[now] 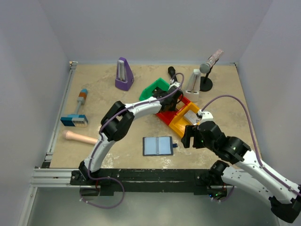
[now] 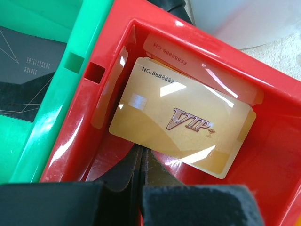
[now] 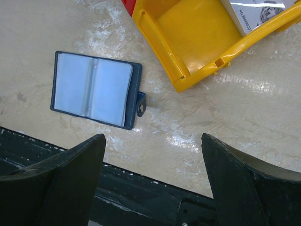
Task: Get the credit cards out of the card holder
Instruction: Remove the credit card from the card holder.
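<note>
The card holder (image 1: 158, 146) (image 3: 94, 89) lies open and flat on the table, navy-edged with pale blue inner panels and its snap tab to the right. A gold credit card (image 2: 181, 122) marked VIP lies in the red bin (image 2: 89, 141) (image 1: 168, 115), on top of a second pale card (image 2: 202, 66). My left gripper (image 2: 141, 153) (image 1: 175, 96) is shut, its tips at the gold card's near edge inside the bin. My right gripper (image 3: 153, 160) (image 1: 192, 139) hangs open above the bare table, right of the holder, with nothing between its fingers.
A green bin (image 1: 155, 89) (image 2: 51, 108) with a dark card (image 2: 23, 75) sits left of the red one. On the right is a yellow bin (image 1: 184, 120) (image 3: 188, 42) with a white card (image 3: 254, 12). A purple metronome (image 1: 123, 74), a microphone stand (image 1: 207, 70) and tools (image 1: 75, 117) stand around.
</note>
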`<state>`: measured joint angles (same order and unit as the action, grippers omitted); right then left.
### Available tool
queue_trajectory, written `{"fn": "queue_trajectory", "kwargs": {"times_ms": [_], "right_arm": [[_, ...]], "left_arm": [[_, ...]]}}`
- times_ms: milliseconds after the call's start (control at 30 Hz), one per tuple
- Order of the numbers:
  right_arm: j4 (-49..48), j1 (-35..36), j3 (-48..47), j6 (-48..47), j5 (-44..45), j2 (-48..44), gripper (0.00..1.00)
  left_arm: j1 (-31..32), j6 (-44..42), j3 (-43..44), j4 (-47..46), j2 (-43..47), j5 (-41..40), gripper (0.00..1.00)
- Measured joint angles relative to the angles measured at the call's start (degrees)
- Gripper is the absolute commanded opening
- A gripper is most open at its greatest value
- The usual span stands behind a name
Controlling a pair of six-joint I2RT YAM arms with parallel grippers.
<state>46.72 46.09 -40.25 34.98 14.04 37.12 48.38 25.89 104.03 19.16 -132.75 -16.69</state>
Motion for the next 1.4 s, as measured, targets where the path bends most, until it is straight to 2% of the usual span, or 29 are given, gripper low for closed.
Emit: {"fn": "queue_trajectory", "kwargs": {"times_ms": [433, 667, 733, 867, 1033, 1233, 1400], "right_arm": [[0.00, 0.00, 0.00, -0.07, 0.02, 1.11, 0.88], [0.74, 0.00, -0.70, -0.07, 0.74, 1.14, 0.89], [1.07, 0.00, -1.18, -0.15, 1.49, 1.11, 0.89], [1.49, 0.00, -1.64, -0.70, 1.92, 1.42, 0.89], [1.16, 0.00, -2.03, -1.97, 0.90, 5.81, 0.87], [-3.08, 0.28, -1.92, -2.97, -4.66, 15.80, 0.80], [-5.70, 1.18, -1.62, -3.13, -5.73, 21.40, 0.75]], "left_arm": [[-0.07, -0.15, 0.94, -0.09, -0.22, 1.77, 0.00], [-0.11, -0.02, -7.63, -3.80, 7.17, 2.47, 0.00], [-0.11, 0.00, -9.92, -4.68, 10.64, 2.69, 0.04], [-0.11, 0.33, -14.82, -7.19, 20.81, 3.43, 0.18], [-0.11, 2.08, -26.58, -12.33, 38.14, 2.69, 0.19], [-0.04, 8.70, -51.56, -17.09, 61.07, 0.22, 0.19], [2.38, 15.06, -70.75, -18.14, 71.28, -1.88, 0.19]]}}
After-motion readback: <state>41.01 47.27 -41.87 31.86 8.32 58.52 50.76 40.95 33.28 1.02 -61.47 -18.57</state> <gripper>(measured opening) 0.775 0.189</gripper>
